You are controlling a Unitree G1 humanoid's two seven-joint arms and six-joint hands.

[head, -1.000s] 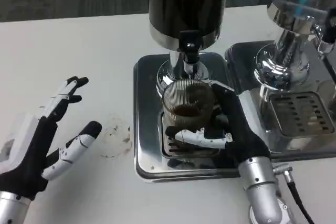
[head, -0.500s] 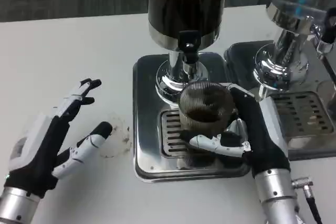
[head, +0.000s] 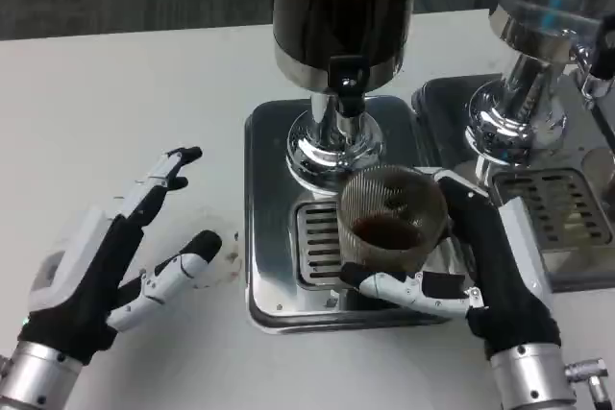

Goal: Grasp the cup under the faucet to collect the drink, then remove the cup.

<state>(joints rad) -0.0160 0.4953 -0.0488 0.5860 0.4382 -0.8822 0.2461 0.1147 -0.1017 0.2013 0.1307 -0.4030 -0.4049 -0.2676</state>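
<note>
A ribbed clear cup with dark drink in its bottom is held over the grated drip tray, to the front right of the black faucet. My right hand grips the cup, fingers wrapped around its lower front and right side. The faucet belongs to a tall dark dispenser on a shiny steel base. My left hand hovers over the white table left of the tray, fingers spread, holding nothing.
A second steel dispenser with its own drip tray stands at the right, close beside my right hand. A brown spill stain marks the table next to the left hand. Carpet lies beyond the table's far edge.
My right hand has drawn the cup out from under the faucet, toward the front right. My left hand has crept forward and right toward the tray.
</note>
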